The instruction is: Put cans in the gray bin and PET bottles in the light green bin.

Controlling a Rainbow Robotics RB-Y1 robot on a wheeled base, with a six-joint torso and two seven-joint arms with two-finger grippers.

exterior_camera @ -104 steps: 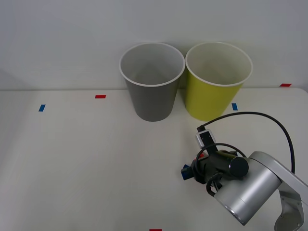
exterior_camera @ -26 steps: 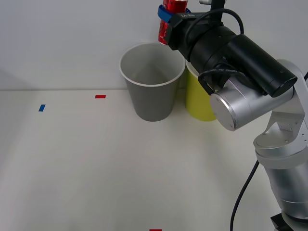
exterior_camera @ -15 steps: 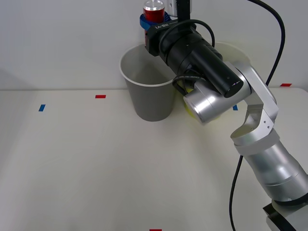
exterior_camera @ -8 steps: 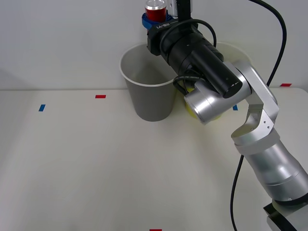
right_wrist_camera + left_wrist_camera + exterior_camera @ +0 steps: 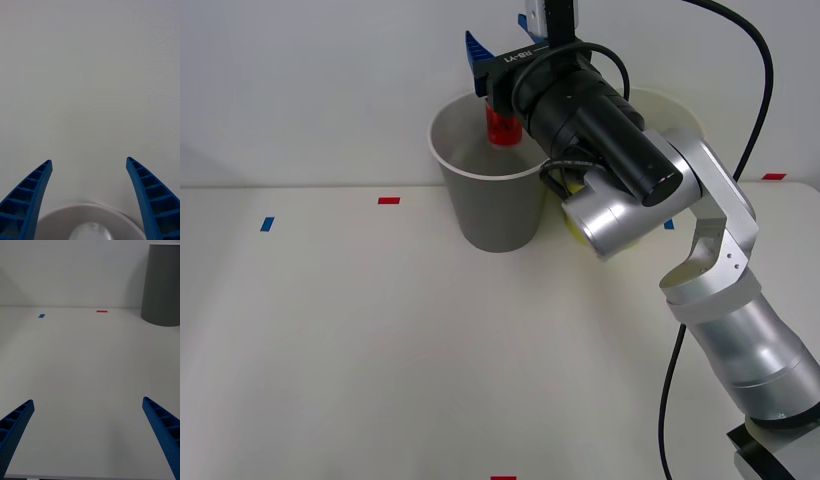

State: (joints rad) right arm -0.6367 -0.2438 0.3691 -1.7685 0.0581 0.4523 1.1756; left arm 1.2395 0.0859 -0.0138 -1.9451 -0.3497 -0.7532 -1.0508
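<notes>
Released since half a second ago, the can (image 5: 502, 128) is seen dropping into the gray bin (image 5: 496, 196) beneath the right gripper (image 5: 498, 62), whose jaws are spread and should be lifted clear.

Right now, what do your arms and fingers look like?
The right arm is silver-gray metal in rounded segments, ending in a black cylindrical wrist with small white lettering and black cables looping beside it. The right gripper has blue, ribbed, tapering fingers. The left gripper has the same blue ribbed fingers.
</notes>
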